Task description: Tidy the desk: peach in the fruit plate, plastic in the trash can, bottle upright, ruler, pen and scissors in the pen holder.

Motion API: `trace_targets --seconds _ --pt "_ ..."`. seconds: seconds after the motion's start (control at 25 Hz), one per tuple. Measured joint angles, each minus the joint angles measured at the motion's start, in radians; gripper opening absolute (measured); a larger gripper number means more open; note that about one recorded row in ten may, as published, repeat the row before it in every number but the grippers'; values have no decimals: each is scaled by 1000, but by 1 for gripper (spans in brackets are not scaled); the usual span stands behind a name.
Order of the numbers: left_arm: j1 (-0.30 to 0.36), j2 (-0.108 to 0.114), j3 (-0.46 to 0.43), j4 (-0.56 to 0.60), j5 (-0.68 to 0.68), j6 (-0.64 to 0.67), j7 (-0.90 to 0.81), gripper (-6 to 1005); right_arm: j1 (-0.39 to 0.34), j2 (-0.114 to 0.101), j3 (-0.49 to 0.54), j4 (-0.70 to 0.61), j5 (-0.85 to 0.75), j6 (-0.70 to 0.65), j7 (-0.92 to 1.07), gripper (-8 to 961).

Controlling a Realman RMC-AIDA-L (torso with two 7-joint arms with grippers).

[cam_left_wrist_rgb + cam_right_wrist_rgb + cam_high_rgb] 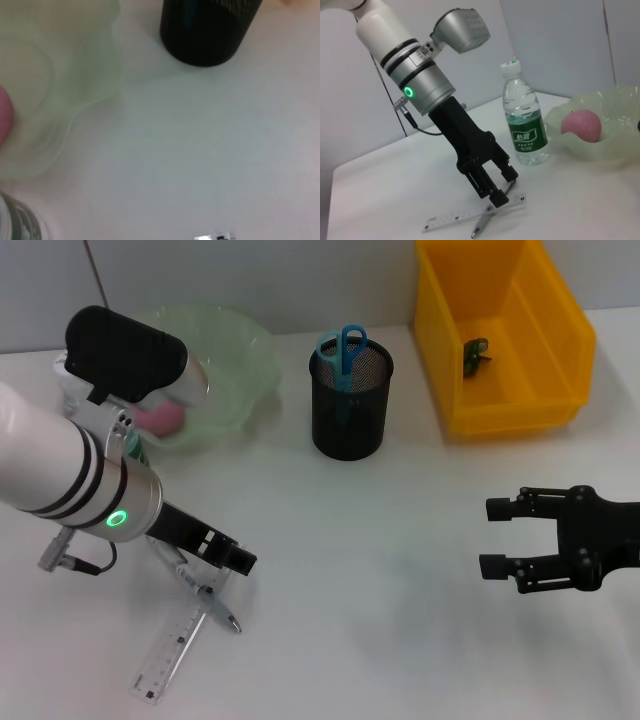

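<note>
My left gripper (pixel 230 556) is open and low over the table, its fingertips (pixel 499 199) at the upper end of a silver pen (pixel 207 596) that lies across a clear ruler (pixel 170 654). The pen (pixel 487 219) and ruler (pixel 470 214) also show in the right wrist view. A pink peach (pixel 580 125) lies in the green fruit plate (pixel 235 365). The water bottle (pixel 525 122) stands upright beside the plate. Blue scissors (pixel 343 346) stand in the black mesh pen holder (pixel 350 405). A piece of plastic (pixel 475 354) lies in the yellow bin (pixel 505 405). My right gripper (pixel 503 537) is open and empty at the right.
The yellow bin stands at the back right, the pen holder in the middle back, and the plate at the back left. My left arm hides most of the bottle in the head view. White table (pixel 380 570) lies between the two grippers.
</note>
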Motion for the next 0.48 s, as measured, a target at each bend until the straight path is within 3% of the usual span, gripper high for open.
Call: trace_targets --seconds 0.48 --pt "-65 0 23 -109 6 -50 0 798 9 4 1 6 -1 17 0 822"
